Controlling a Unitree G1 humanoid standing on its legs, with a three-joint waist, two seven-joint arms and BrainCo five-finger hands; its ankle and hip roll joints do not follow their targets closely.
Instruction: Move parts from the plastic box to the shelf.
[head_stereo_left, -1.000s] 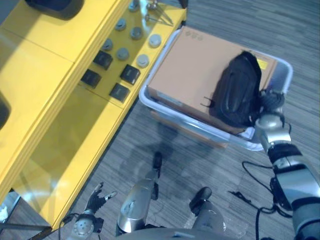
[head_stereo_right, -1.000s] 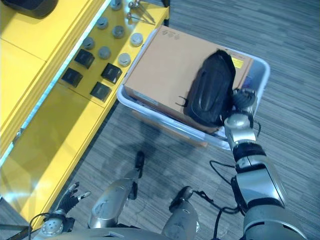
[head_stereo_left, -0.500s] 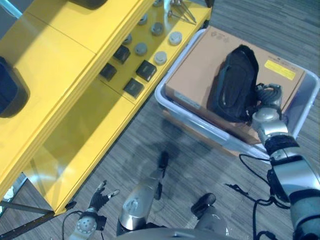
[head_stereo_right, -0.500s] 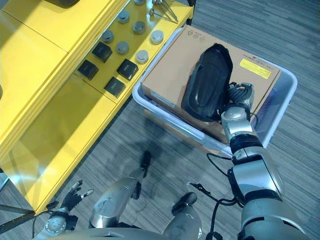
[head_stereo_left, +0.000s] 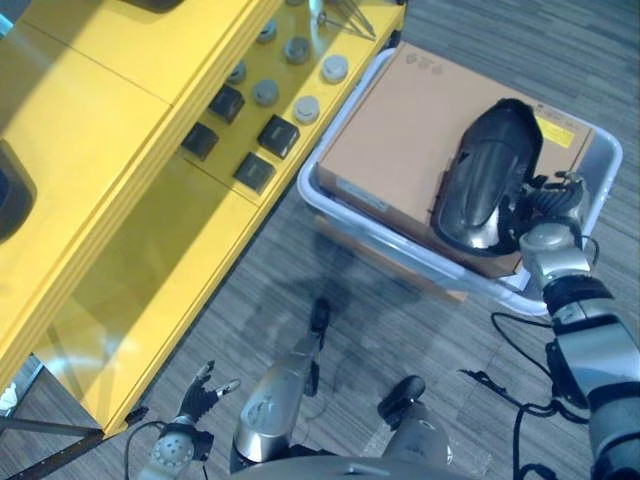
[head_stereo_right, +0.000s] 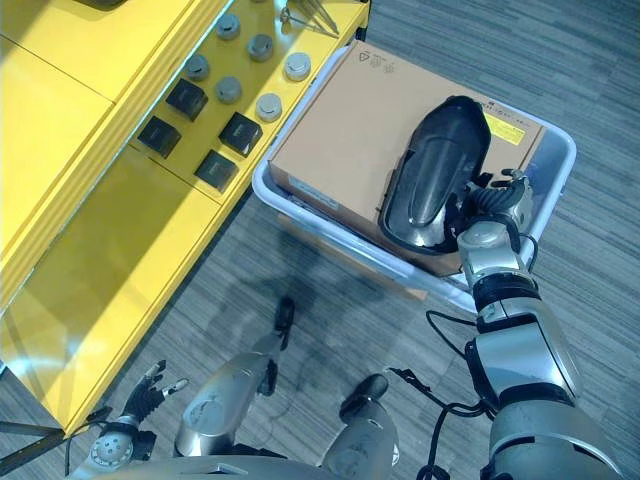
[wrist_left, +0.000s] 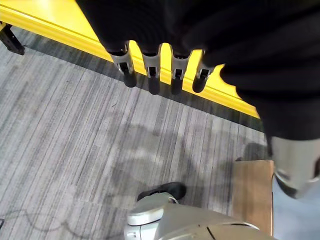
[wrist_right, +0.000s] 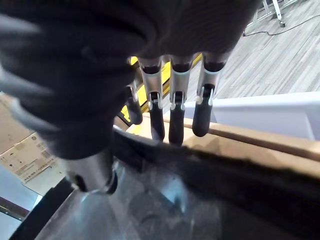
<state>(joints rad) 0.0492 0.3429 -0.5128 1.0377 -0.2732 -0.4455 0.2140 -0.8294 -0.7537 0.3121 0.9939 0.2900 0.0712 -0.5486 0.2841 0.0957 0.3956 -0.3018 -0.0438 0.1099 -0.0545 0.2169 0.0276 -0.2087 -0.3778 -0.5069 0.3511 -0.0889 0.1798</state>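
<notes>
Shelf front half bare, room to pass; rear w/ black blocks & grey discs; cardboard box fills plastic box, beside shelf's far corner.

The black part, a long glossy curved shell, sits tipped up on its edge over the brown cardboard carton inside the pale plastic box. The right hand is at its near end, fingers hooked over the dark rim and thumb on the shiny inner face. The box stands on the floor, its far corner just beside the yellow shelf. On that shelf, well beyond the fingertips, lie grey round caps and small black square blocks.
</notes>
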